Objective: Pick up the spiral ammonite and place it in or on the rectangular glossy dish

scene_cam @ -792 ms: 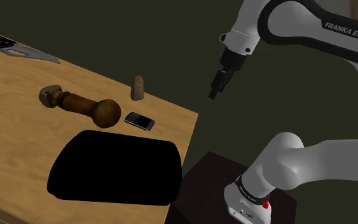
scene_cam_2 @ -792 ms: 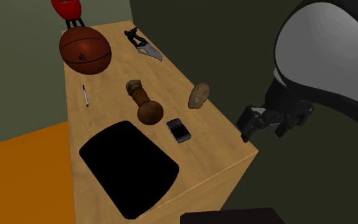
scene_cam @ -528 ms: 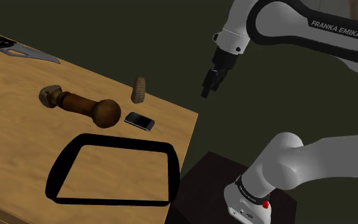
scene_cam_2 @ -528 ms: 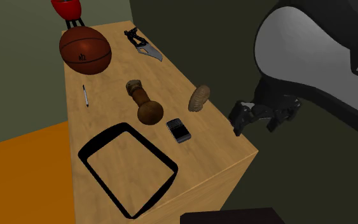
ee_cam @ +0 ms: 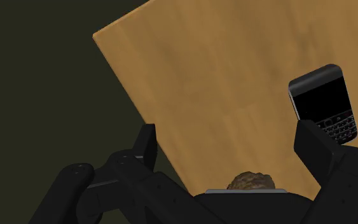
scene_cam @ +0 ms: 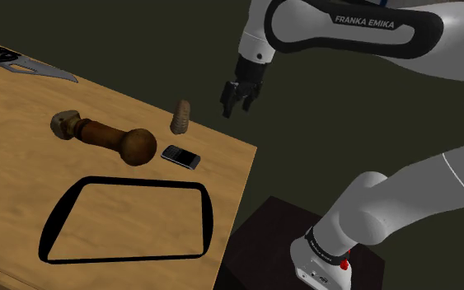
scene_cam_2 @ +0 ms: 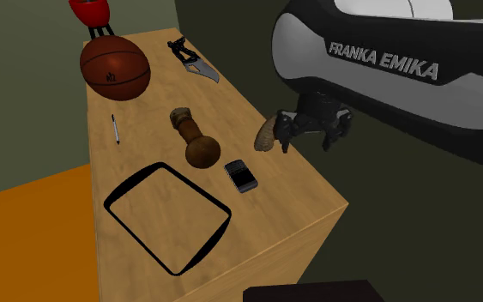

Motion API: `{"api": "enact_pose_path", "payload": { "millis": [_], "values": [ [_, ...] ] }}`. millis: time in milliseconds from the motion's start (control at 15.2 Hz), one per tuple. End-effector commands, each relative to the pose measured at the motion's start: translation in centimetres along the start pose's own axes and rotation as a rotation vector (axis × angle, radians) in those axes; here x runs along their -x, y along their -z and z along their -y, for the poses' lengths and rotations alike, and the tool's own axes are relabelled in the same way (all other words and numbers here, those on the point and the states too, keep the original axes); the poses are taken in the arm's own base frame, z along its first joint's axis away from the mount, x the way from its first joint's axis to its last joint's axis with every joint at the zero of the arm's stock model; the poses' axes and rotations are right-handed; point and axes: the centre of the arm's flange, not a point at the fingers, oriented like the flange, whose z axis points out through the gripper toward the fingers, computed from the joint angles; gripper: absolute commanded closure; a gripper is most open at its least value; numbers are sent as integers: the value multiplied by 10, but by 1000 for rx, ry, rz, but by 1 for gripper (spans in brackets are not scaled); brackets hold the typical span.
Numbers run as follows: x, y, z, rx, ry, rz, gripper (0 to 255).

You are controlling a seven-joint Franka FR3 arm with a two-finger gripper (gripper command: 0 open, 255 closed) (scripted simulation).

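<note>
The ammonite (scene_cam: 180,116) is a brown ribbed spiral standing on edge near the wooden table's far edge. My gripper (scene_cam: 236,99) hovers open just to the shoulder view's right of it, above the table edge. In the second exterior view the gripper (scene_cam_2: 304,141) partly covers the ammonite (scene_cam_2: 266,134). In the wrist view the ammonite (ee_cam: 254,181) peeks out low between the spread fingers (ee_cam: 147,143), untouched. The dish (scene_cam: 201,222) appears as a black rectangular rim with the table showing inside it, near the front edge; its rim (scene_cam_2: 130,184) lies empty.
A black phone (scene_cam: 180,156) lies between ammonite and dish, also by one finger (ee_cam: 327,102). A brown wooden mallet-like piece (scene_cam: 106,136) lies beside it. A saw (scene_cam_2: 194,60), a basketball (scene_cam_2: 115,67) and a pen (scene_cam_2: 115,129) sit farther along the table (ee_cam: 222,83).
The arm has swung toward the table, bringing the open gripper close beside the ammonite. The dish, first drawn solid black, now shows as a black rim and sits slightly shifted.
</note>
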Motion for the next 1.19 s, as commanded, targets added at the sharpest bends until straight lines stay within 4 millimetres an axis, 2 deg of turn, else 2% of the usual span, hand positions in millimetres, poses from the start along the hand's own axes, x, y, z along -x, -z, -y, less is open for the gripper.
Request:
{"api": "enact_pose_path", "payload": {
  "millis": [0, 858, 1122],
  "values": [
    [-23, -8, 13, 7, -26, -2, 0],
    [-184, -44, 66, 63, -189, -13, 0],
    [-187, -60, 65, 64, -192, -13, 0]
  ]
}}
